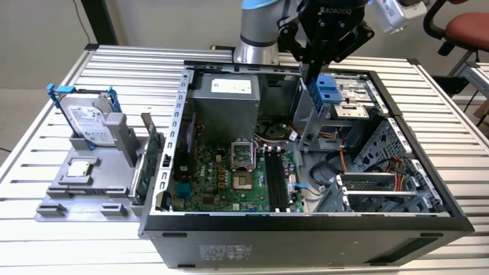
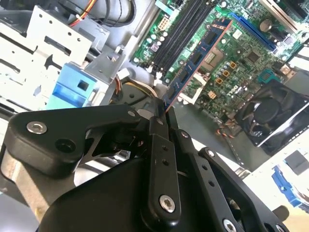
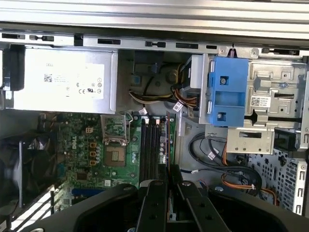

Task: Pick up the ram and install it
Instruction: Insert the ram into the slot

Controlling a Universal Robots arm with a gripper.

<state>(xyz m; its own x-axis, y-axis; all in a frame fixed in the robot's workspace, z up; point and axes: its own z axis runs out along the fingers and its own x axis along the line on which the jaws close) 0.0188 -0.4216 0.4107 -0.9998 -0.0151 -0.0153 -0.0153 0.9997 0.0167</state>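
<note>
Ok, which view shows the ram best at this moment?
The second wrist view: the ram shows its broad face with chips, clamped in the gripper, the motherboard behind it. The first wrist view shows it edge-on, a thin line. In the exterior view it is a small blue stick below the gripper.

- One open computer case (image 1: pixel 306 229).
- One ram (image 2: pixel 193 63), pinched in one gripper (image 2: pixel 161 113).
- One silver power box (image 1: pixel 225 100) inside the case.
- One hard drive (image 1: pixel 86 123), at nine o'clock from the case in the exterior view.
- One green card (image 1: pixel 153 152), just beside the hard drive.
- One red chair (image 1: pixel 468 26), at one o'clock.
</note>
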